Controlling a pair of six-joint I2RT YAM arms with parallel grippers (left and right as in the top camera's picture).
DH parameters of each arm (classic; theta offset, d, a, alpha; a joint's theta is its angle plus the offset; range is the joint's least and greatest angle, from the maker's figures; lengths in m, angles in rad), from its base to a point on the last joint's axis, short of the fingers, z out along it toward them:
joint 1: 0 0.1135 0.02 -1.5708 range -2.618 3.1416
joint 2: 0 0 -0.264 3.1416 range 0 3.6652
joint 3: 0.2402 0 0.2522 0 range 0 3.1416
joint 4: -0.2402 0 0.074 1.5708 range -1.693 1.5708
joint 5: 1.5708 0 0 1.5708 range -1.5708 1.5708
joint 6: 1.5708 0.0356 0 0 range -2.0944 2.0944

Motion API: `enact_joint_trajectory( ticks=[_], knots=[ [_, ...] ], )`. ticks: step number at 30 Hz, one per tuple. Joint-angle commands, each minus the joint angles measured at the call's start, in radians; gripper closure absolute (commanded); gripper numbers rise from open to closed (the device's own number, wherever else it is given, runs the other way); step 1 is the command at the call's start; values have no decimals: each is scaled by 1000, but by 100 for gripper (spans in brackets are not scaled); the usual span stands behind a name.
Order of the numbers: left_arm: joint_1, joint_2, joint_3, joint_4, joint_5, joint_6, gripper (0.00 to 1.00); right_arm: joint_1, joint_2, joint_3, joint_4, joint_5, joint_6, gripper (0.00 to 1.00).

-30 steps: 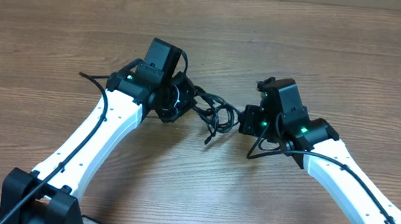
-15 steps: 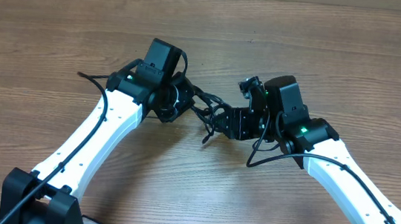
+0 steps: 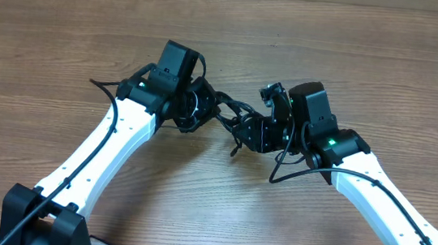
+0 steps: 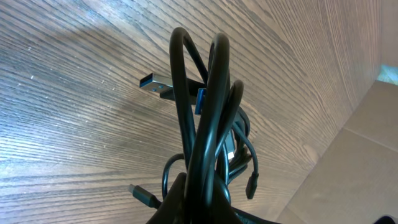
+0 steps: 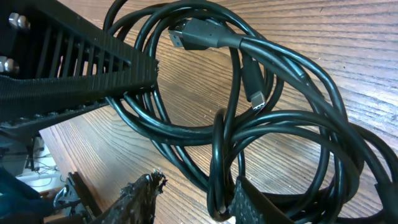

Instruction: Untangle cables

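Though knotted, cables lengthwise left to right.

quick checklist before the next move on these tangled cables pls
1. Left gripper shut on the cables: ok.
2. Right gripper open, with one loop between its fingers: ok.
3. Plug clear of the loops: not ok, it lies among them.
4. Strands separated: not ok, they cross in one tangle.
5. Which strand that loop belongs to: cannot tell.
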Motion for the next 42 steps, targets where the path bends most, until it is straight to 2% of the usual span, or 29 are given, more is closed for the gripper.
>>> enact_joint_trajectory(
  ticks=[1,8,16,23,30,33,42],
  knots=[
    [2,-16,24,8,50,3,96,-3,-6,18,10,-5,-4,61],
    [0,-16,24,29,100,3,96,-3,-6,18,13,4,-4,62],
    [-2,-16,24,30,99,4,96,-3,-6,18,13,12,-4,87],
    [-2,-16,24,30,95,4,96,-3,-6,18,13,18,-4,96],
    [-2,-16,24,23,48,12,96,-3,-6,18,14,19,-3,96],
    [-2,-16,24,17,13,24,96,-3,-6,18,24,39,42,96],
    [-2,-16,24,-56,-158,23,96,-3,-6,18,53,48,109,96]
  ],
)
